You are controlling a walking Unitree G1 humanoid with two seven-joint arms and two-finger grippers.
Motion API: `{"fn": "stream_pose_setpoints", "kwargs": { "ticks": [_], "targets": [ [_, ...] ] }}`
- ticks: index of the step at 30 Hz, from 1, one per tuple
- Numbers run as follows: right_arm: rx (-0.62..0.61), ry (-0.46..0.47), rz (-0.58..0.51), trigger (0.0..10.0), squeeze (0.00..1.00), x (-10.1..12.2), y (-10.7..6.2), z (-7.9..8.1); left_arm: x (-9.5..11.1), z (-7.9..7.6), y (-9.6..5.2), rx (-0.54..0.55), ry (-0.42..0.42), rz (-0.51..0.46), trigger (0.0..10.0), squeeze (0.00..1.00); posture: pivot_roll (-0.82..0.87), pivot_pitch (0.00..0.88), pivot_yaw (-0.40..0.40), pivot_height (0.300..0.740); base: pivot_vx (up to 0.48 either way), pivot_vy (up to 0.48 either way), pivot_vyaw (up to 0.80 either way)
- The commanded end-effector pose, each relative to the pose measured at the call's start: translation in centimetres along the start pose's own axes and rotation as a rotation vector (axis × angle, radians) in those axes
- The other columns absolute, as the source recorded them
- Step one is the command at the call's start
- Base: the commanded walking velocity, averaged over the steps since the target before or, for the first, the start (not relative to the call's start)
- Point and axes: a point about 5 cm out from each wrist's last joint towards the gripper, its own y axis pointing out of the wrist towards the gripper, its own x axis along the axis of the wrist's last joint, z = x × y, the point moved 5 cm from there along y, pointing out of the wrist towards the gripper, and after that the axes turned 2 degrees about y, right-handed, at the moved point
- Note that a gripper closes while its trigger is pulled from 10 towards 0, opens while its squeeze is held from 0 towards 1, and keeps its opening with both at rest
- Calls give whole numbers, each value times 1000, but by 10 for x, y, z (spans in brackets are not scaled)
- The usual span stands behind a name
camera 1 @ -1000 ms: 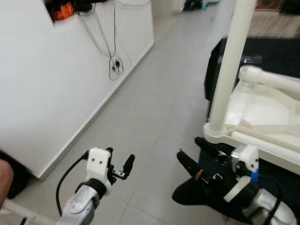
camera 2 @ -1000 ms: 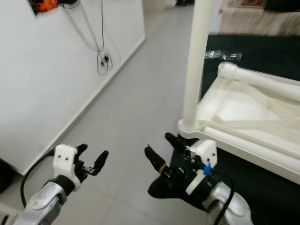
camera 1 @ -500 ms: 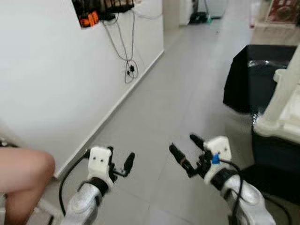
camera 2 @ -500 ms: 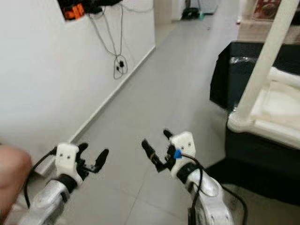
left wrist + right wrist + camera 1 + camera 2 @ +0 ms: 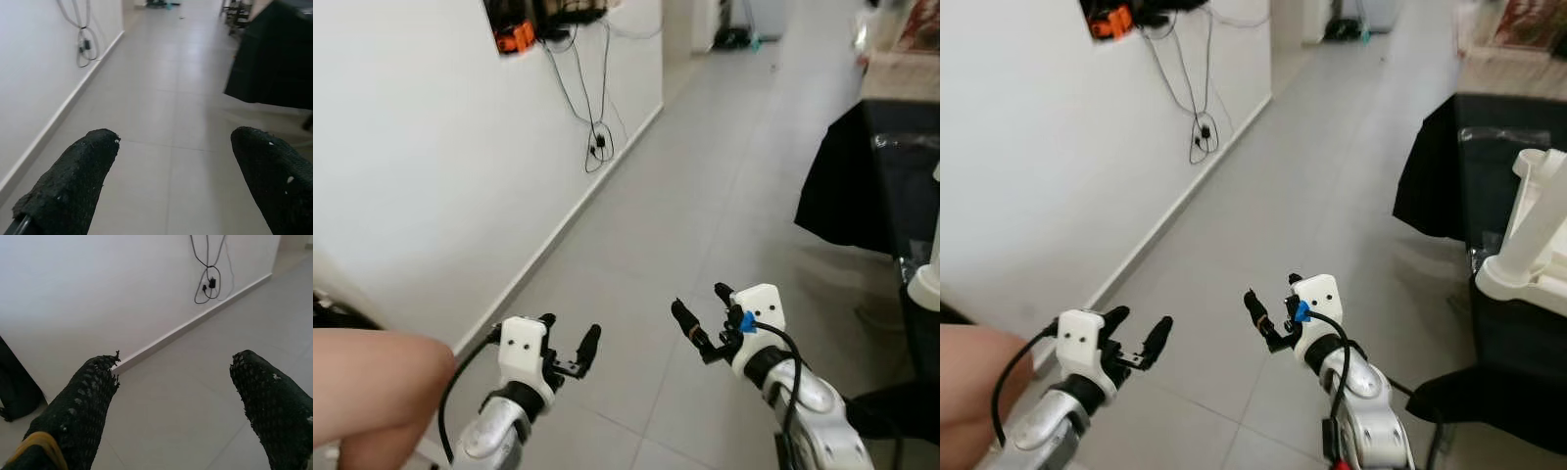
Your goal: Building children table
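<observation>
Both my tools are empty. The left tool (image 5: 569, 353) hangs low over the floor (image 5: 724, 186) with its fingers spread; the right tool (image 5: 1270, 310) sits just right of it, also spread, gripping nothing. The white children table (image 5: 1531, 245) is well apart at the far right, resting on something covered in black cloth (image 5: 1440, 166).

My worry is the person's knee (image 5: 372, 377) just left of my left arm: a swing that way could strike it. Turning back right without a full sight of the table, I could knock it off its perch.

The table is cut off by the frame edge; I can't tell how many legs are fitted. The cables (image 5: 592, 117) on the left wall lead to something orange, unclear.
</observation>
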Motion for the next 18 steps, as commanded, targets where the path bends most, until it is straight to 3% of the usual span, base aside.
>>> {"fn": "stream_pose_setpoints", "kwargs": {
  "ticks": [1, 10, 18],
  "targets": [
    [22, 7, -13, 10000, 0, 1, 5, 9, -3, 9, -4, 29, 14, 13, 10000, 0, -32, 117, 35, 740, 480, 0, 0],
    [9, 6, -18, 10000, 0, 1, 9, 6, -2, 9, -2, 27, 7, 6, 10000, 0, -34, 120, 35, 740, 480, 0, 0],
    [10, 18, -9, 10000, 0, -1, 13, 6, -1, 10, 0, 29, 2, 2, 10000, 0, -29, 122, 33, 740, 480, 0, -800]
  ]
}}
